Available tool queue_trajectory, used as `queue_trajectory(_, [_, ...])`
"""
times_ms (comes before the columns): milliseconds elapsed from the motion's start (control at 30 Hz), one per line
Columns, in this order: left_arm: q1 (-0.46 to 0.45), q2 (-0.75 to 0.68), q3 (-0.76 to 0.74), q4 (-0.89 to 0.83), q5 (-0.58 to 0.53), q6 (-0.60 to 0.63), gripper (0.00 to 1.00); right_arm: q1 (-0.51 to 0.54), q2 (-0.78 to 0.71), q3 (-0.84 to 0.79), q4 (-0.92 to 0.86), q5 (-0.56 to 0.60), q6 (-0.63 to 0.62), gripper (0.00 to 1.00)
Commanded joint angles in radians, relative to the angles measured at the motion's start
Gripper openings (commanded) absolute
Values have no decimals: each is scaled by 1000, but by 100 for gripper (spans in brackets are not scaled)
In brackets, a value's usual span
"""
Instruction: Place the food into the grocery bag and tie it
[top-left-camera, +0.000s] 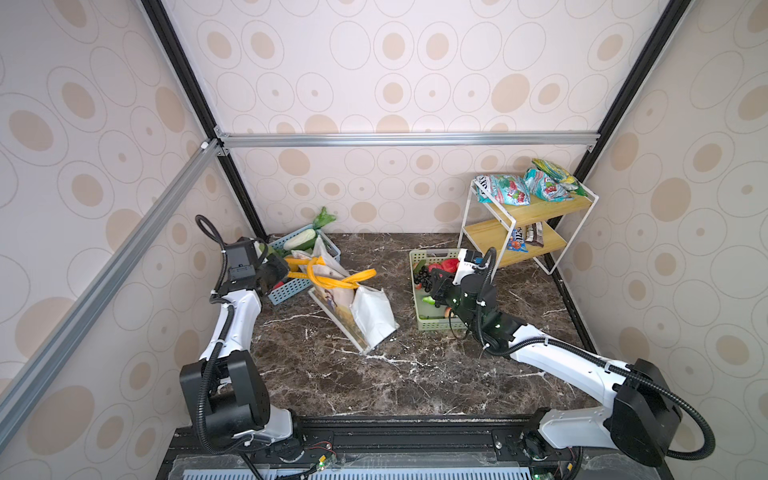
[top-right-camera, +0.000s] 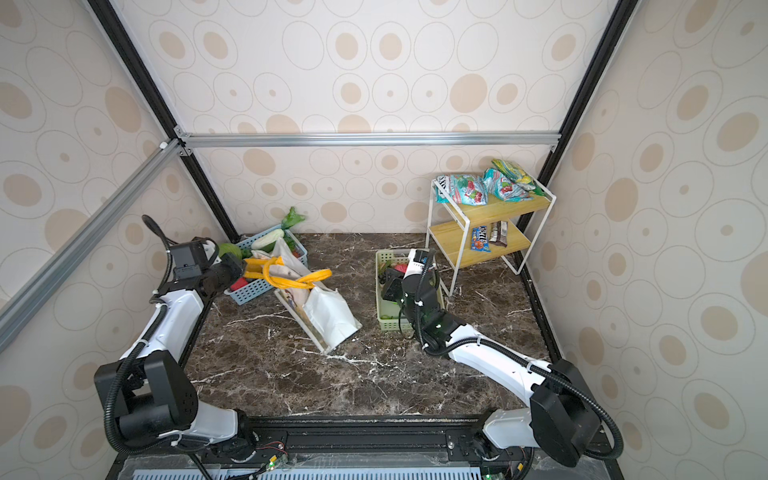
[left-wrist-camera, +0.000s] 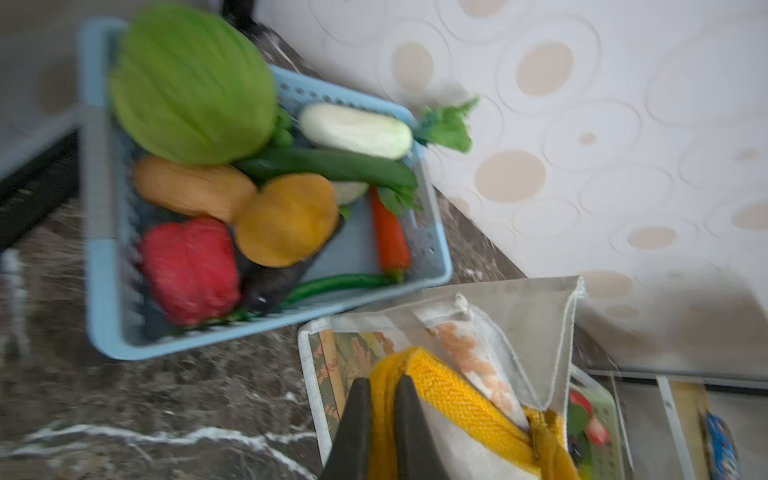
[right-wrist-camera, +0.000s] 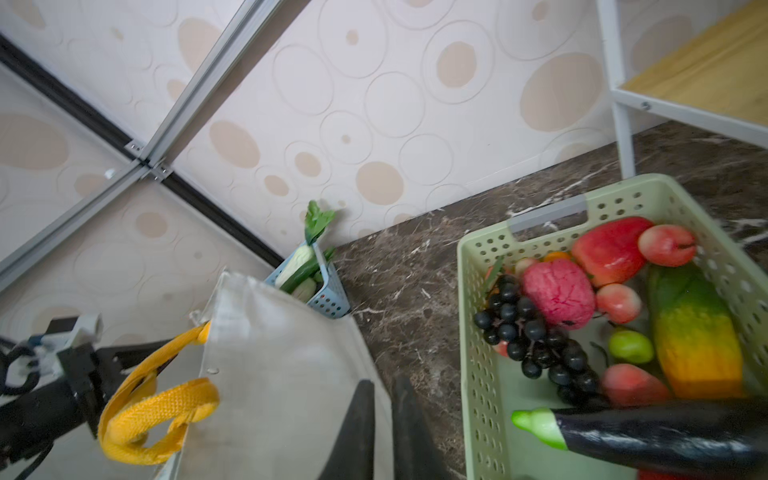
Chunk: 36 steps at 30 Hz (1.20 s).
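My left wrist view is smeared: the blue basket (left-wrist-camera: 97, 270) and its cabbage (left-wrist-camera: 191, 83) lack detail. The bag (top-left-camera: 374, 313) hides its contents. The eggplant (right-wrist-camera: 665, 434) runs off my right wrist view's edge.

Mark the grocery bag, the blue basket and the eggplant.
grocery bag (top-left-camera: 372, 316): in a top view, white end panel.
blue basket (left-wrist-camera: 102, 291): left wrist view, side wall.
eggplant (right-wrist-camera: 665, 432): right wrist view, dark body.

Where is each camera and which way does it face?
Top views: high in front, looking down at the table; left arm, right arm show.
Left wrist: by the blue basket, facing it; left end effector clamps the bag handle.
Right wrist: over the green basket, facing it; right end effector shows.
Wrist views share the grocery bag.
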Motion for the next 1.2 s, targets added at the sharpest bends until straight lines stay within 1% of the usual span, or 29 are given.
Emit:
queue_trajectory(0, [9,11,-2,47,-64,-7,0,9,2,-24,-24,42,75,12])
queue_trajectory(67, [9,18,-6,59,-21,-5,0,10,22,-16,-24,14,53,14])
queue_trajectory(133, [5,24,-10,70,20,1,0,9,54,12,-5,-63,-22,19])
queue_trajectory(200, [-1,25,-8,70,44,13,0,10,93,62,2,-179,-135,27])
queue_trajectory(267, [-8,28,-1,63,65,26,0,14,132,124,-14,-310,-253,39])
queue_trajectory(333, [-14,34,10,56,86,40,0,17,171,180,-39,-404,-361,49])
queue_trajectory(400, [-26,41,17,53,97,50,0,21,212,249,-107,-472,-490,55])
queue_trajectory(467, [-40,53,23,51,104,58,0,27,260,339,-210,-494,-610,58])
queue_trajectory(567, [-68,69,32,42,133,70,0,34,329,472,-326,-531,-724,61])
queue_trajectory(767, [-101,86,36,46,126,65,0,72,392,570,-403,-583,-886,63])
queue_trajectory(933, [-142,110,64,38,135,80,0,76,393,590,-468,-638,-955,64])
queue_trajectory(1067, [-189,139,92,28,139,92,0,79,402,624,-527,-658,-990,64])
queue_trajectory(1167, [-212,152,111,19,137,103,0,86,427,659,-560,-584,-1015,63])
